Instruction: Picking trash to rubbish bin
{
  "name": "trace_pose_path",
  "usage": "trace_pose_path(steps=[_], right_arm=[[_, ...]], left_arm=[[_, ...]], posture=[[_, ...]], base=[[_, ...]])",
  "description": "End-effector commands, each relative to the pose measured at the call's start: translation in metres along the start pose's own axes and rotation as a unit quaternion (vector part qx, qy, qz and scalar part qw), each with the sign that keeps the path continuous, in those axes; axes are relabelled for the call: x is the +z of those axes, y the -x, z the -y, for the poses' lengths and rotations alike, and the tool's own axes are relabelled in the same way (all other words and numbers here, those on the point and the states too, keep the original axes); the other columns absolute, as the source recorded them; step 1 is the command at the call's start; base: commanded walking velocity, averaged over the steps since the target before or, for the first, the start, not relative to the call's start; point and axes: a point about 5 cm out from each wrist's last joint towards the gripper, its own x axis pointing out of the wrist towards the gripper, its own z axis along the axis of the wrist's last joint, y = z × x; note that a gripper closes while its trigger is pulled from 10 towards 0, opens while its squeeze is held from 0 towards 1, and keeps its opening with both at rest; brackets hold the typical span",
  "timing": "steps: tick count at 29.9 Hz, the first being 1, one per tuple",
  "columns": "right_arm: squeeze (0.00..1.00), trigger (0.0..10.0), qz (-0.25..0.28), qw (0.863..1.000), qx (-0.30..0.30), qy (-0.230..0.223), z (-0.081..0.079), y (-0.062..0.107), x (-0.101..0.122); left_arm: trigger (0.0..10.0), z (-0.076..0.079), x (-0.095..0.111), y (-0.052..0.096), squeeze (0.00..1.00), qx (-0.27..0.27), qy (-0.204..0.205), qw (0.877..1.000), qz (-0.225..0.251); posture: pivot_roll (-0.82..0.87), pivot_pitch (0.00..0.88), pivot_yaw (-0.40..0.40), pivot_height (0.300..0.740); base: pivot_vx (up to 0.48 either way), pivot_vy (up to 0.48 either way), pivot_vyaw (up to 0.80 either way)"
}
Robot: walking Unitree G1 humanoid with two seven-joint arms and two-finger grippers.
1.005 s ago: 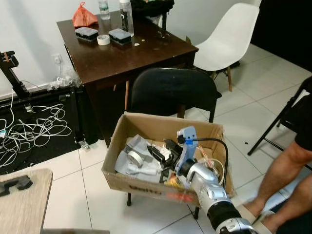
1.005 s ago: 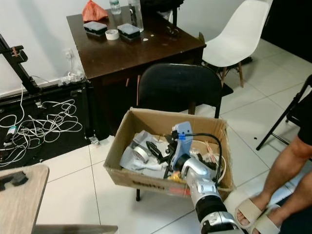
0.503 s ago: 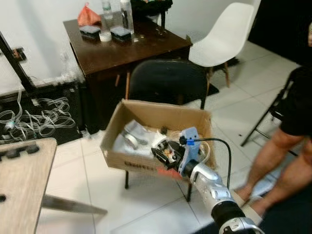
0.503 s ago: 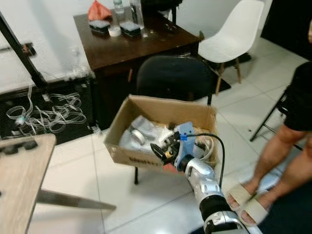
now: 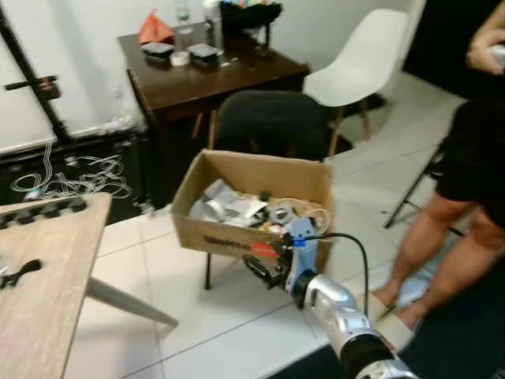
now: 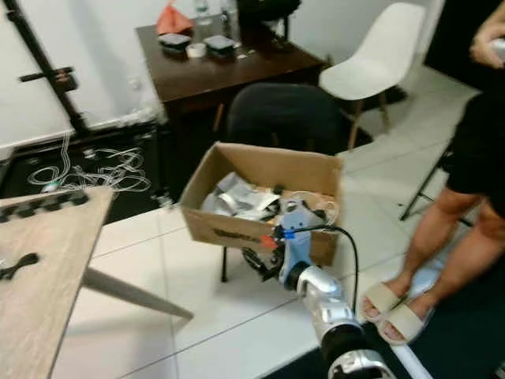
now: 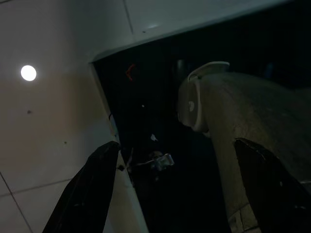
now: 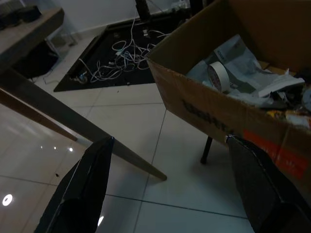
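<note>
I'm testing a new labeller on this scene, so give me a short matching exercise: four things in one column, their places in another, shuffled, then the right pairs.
Things:
1. cardboard box
2. white chair
3. roll of tape
4. right gripper

Places:
A. inside the box, among the paper trash
B. on the seat of the black chair
C. beside the dark wooden table
D. in front of the box, below its rim, fingers open

Pairs: 1-B, 2-C, 3-A, 4-D

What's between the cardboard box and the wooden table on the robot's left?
Bare white tile floor separates the cardboard box from the wooden table, crossed by the table's slanted leg, in the eye views.
</note>
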Motion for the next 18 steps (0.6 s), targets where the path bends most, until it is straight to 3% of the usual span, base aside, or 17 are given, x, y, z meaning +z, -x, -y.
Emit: trace_pose_path(steps=[1, 14, 18], right_arm=[[0.00, 10.0, -0.010, 1.000, 0.002, -0.005, -0.002, 0.001, -0.005], [0.00, 10.0, -0.048, 0.998, -0.025, -0.017, 0.003, 0.009, -0.026], [0.00, 10.0, -0.086, 0.995, -0.049, -0.009, 0.007, 0.017, -0.042]], left_arm=[[10.0, 0.003, -0.016, 0.002, 0.00, -0.016, -0.004, 0.999, -0.034], [10.0, 0.005, -0.018, 0.002, 0.00, -0.022, -0.002, 0.999, -0.035], [10.0, 0.005, -0.017, 0.002, 0.00, -0.022, -0.002, 0.999, -0.034]], posture=[[-0.07, 0.195, 0.071, 0.740], [-0.07, 0.195, 0.071, 0.740], [-0.07, 0.193, 0.070, 0.740]], base=[[0.000, -0.431, 0.00], [0.000, -0.428, 0.00], [0.000, -0.426, 0.00]])
